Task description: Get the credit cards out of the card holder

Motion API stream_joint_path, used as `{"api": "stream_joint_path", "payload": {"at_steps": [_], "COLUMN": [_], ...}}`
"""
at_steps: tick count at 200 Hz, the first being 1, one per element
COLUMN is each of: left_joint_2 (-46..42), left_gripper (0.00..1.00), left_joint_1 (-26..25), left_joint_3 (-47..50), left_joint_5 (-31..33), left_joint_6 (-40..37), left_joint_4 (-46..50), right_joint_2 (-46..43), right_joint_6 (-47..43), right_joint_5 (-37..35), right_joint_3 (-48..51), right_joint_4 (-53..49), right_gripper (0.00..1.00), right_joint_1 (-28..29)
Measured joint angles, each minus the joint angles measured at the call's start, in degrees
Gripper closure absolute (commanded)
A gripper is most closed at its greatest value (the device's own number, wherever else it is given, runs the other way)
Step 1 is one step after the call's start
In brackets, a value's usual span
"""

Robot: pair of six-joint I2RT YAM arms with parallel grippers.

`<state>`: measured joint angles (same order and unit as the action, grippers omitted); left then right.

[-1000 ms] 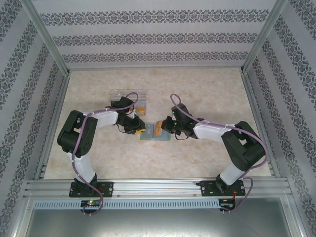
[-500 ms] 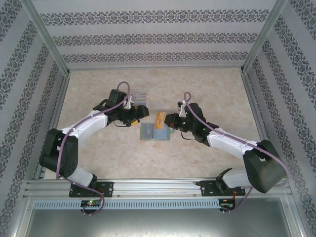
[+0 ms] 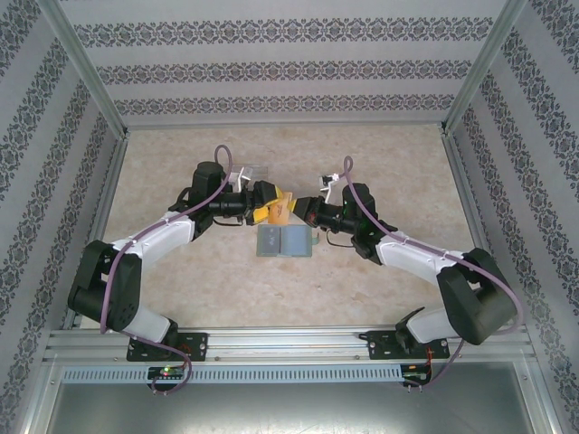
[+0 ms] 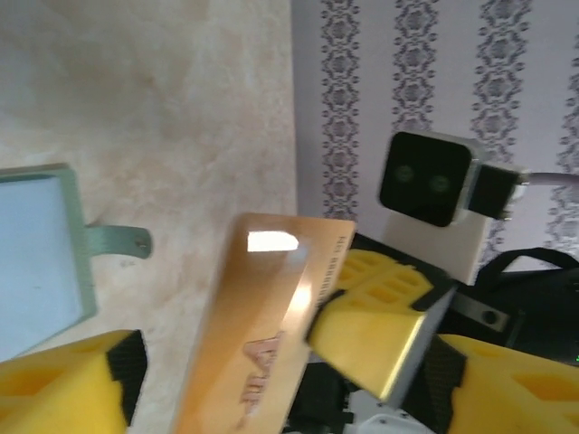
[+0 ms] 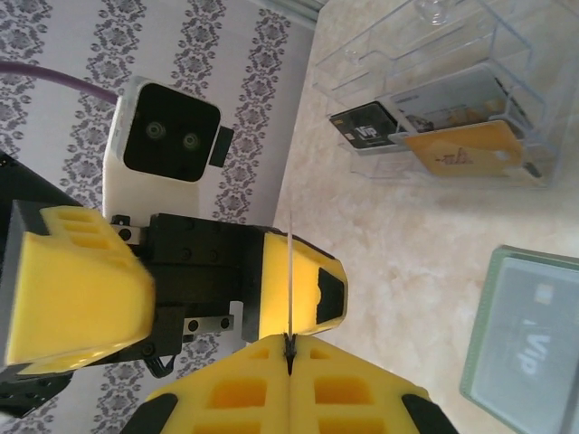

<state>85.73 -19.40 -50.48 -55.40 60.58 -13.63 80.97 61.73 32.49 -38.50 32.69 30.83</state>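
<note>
Handoff stage: right claw (image 5: 289,348) clenched on the orange card (image 4: 271,307) above the wallet (image 3: 283,242), left claw (image 3: 264,208) gaping right by it, so I'd guess left pinches next, then right lets go.

You see the orange card (image 4: 262,325) as glossy plastic, with glare at its 12 o'clock end. The card holder (image 3: 283,241) looks soft and matt. At its 11 o'clock, the tray (image 5: 389,54) is clear, shiny plastic. The table (image 3: 380,163) is smooth and marbled.

An orange-yellow credit card (image 4: 262,330) tilts in the air just beyond the open sage-green card holder (image 3: 285,241).
</note>
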Motion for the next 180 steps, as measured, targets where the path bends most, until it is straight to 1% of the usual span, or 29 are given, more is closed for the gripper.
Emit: {"api": "stream_joint_path", "payload": {"at_steps": [16, 23, 34, 52, 67, 77, 90, 101, 110, 111, 112, 115, 116, 128, 139, 157, 180], "left_joint_2": [-0.09, -0.2, -0.33, -0.5, -0.72, -0.83, -1.11, -1.64, -2.4, -2.47, -2.58, -2.89, -2.95, -4.04, -4.9, -5.77, -5.86], "left_gripper": [0.43, 0.48, 0.59, 0.74, 0.93, 1.0, 1.0, 1.0, 1.0, 1.0, 1.0, 1.0, 1.0, 1.0, 1.0, 1.0, 1.0], "left_joint_1": [0.0, 0.0, 0.02, 0.02, 0.02, 0.02, 0.07, 0.07, 0.04, 0.02, -0.02, -0.04, -0.04, -0.02, 0.0, 0.0, 0.0], "left_joint_3": [0.02, 0.07, 0.11, 0.13, 0.17, 0.22, 0.24, 0.22, -0.09, -0.15, -0.22, -0.48, -0.57, -2.12, -4.24, -7.69, -11.96], "left_joint_5": [-0.98, -1.2, -1.42, -1.6, -1.6, -1.57, -1.38, -1.07, -0.28, -0.2, -0.09, 0.28, 0.42, 2.58, 5.84, 11.04, 18.16], "left_joint_6": [1.49, 1.68, 1.92, 2.25, 2.38, 2.29, 1.11, -0.39, -2.95, -3.1, -3.41, -4.59, -4.87, -8.83, -13.38, -20.24, -29.03], "left_joint_4": [-1.92, -2.36, -2.99, -3.65, -3.93, -3.93, -3.61, -2.27, 0.5, 0.79, 1.29, 2.56, 2.93, 8.24, 13.75, 21.53, 30.08], "right_joint_2": [0.42, 0.5, 0.52, 0.52, 0.52, 0.5, 0.5, 0.39, 0.22, 0.17, 0.13, 0.07, 0.04, -0.42, -0.9, -1.53, -1.75], "right_joint_6": [1.44, 1.81, 2.51, 3.1, 3.39, 3.54, 3.54, 3.48, 3.21, 3.08, 2.75, 2.82, 2.84, 1.27, -0.17, -2.27, -6.73], "right_joint_5": [0.59, 0.7, 1.01, 1.09, 1.07, 1.03, 1.11, 1.36, 1.4, 1.4, 1.36, 1.27, 1.22, 0.61, -0.35, -1.92, -4.7], "right_joint_3": [-0.02, -0.02, -0.02, -0.02, -0.02, -0.02, 0.0, 0.0, 0.0, 0.0, 0.0, 0.0, 0.0, 0.04, 0.0, -0.04, -1.07], "right_joint_4": [1.51, 2.05, 2.91, 4.02, 4.31, 4.39, 4.31, 3.89, 2.8, 2.69, 2.54, 2.05, 1.88, -0.5, -2.97, -7.3, -14.78], "right_gripper": [1.0, 1.0, 1.0, 1.0, 1.0, 1.0, 0.99, 0.86, 0.71, 0.71, 0.68, 0.64, 0.64, 0.5, 0.39, 0.31, 0.26], "right_joint_1": [-0.26, -0.37, -0.72, -1.01, -1.2, -1.22, -1.38, -1.38, -1.31, -1.31, -1.29, -1.18, -1.18, -1.42, -1.62, -1.9, -2.25]}}
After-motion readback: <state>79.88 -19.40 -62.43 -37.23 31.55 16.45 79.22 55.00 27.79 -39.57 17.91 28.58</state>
